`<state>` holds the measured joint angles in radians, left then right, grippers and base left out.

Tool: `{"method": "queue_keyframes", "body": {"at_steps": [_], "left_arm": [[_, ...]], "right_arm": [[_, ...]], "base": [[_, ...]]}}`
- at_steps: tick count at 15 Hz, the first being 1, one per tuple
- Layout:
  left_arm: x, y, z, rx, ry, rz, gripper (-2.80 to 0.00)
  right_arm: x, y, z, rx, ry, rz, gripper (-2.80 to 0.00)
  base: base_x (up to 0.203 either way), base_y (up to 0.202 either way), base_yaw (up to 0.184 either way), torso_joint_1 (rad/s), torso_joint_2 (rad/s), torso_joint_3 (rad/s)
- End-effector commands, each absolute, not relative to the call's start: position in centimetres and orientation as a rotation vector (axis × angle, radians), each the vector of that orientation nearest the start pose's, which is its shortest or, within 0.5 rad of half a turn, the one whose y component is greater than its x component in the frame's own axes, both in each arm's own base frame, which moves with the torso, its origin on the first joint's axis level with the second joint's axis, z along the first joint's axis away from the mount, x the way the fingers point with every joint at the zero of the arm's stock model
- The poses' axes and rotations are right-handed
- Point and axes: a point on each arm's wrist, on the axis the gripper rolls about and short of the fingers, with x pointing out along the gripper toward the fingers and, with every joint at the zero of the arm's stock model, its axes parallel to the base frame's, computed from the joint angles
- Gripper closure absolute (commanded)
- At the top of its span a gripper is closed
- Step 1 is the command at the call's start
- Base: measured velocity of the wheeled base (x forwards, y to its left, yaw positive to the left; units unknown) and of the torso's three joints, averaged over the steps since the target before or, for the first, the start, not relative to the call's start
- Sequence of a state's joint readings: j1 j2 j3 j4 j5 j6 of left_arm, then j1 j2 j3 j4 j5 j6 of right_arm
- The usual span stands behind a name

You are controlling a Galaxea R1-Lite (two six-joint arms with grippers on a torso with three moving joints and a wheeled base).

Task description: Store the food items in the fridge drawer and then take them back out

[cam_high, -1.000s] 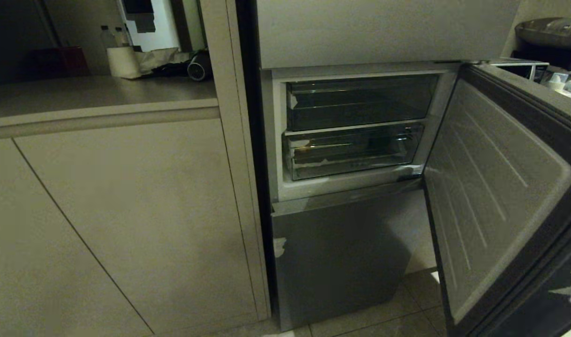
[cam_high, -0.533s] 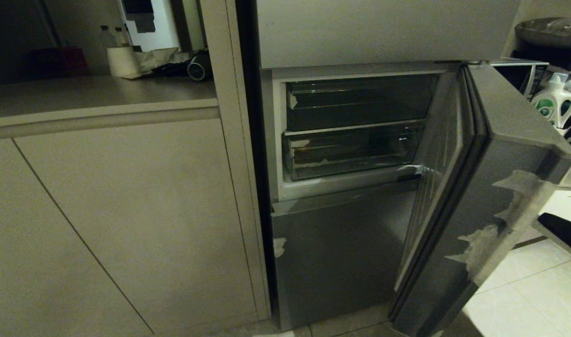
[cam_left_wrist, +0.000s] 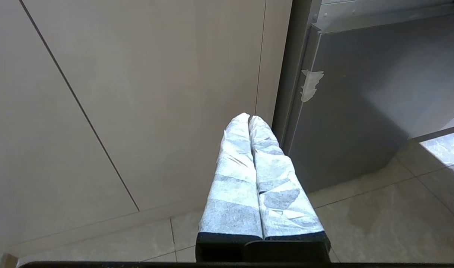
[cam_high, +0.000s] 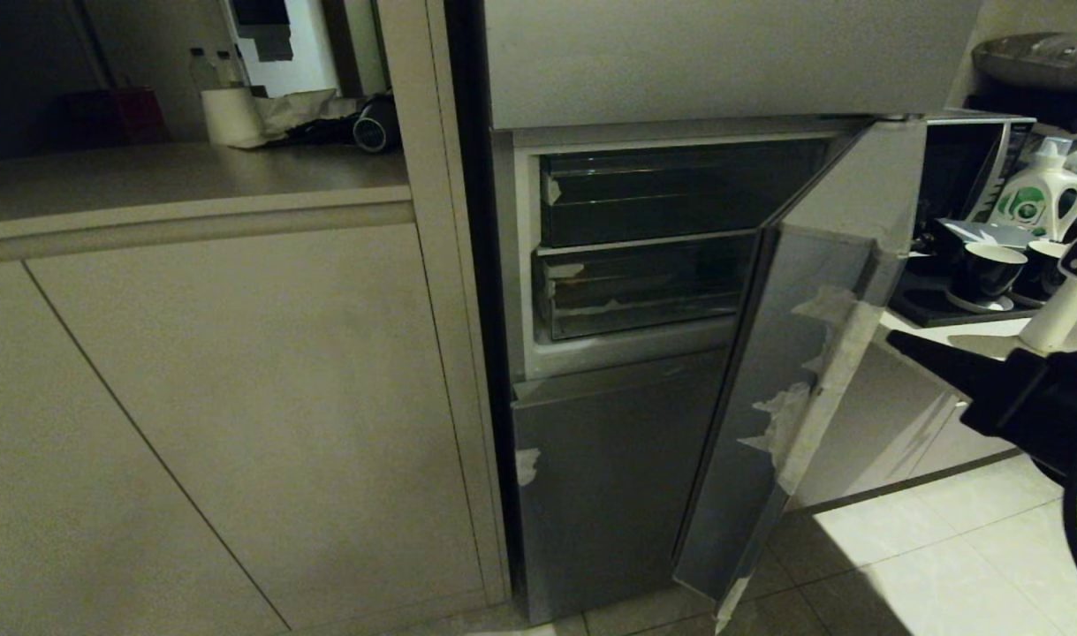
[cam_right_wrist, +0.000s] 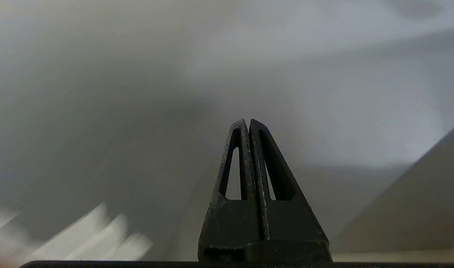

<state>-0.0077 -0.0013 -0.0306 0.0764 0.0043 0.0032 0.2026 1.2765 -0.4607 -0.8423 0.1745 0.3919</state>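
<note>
Your right claw, black with slotted fingers pressed together and gripping nothing, sits at the right just beside the half-swung grey steel fridge door. The wide clear plastic fridge drawer sits pushed in at the far upper left of the opening. Your left claw, wrapped in white tape, is closed and empty, low and near the beige cabinet front.

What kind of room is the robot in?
Most likely a home kitchen: a steel fridge with its door ajar, beige cabinets under a countertop, and cups.
</note>
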Motion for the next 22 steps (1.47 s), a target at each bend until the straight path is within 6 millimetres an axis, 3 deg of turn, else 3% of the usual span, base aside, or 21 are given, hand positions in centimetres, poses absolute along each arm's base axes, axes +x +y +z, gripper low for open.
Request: {"method": "queue_keyframes", "body": {"at_steps": [1,7,12,14,22], "left_arm": [[-2.5,0.0,7.6,0.003,0.046,-0.003,0.00],[-2.5,0.0,7.6,0.003,0.046,-0.003,0.00],[-2.5,0.0,7.6,0.003,0.046,-0.003,0.00],[-2.5,0.0,7.6,0.003,0.046,-0.003,0.00],[-2.5,0.0,7.6,0.003,0.046,-0.003,0.00]], "right_arm": [[22.4,5.5,20.2,0.330,0.106,0.389,0.00],[30.2,8.7,18.6,0.239,-0.016,0.445,0.00],[39.4,12.1,16.9,0.249,-0.123,0.386,0.00],[41.3,12.7,16.3,0.253,-0.154,0.367,0.00],[36.6,11.3,18.8,0.262,-0.194,0.367,0.00]], "base": [[0.000,0.000,0.000,0.000,0.00,0.000],[0.000,0.000,0.000,0.000,0.00,0.000],[0.000,0.000,0.000,0.000,0.00,0.000],[0.000,0.000,0.000,0.000,0.00,0.000],[0.000,0.000,0.000,0.000,0.00,0.000]]}}
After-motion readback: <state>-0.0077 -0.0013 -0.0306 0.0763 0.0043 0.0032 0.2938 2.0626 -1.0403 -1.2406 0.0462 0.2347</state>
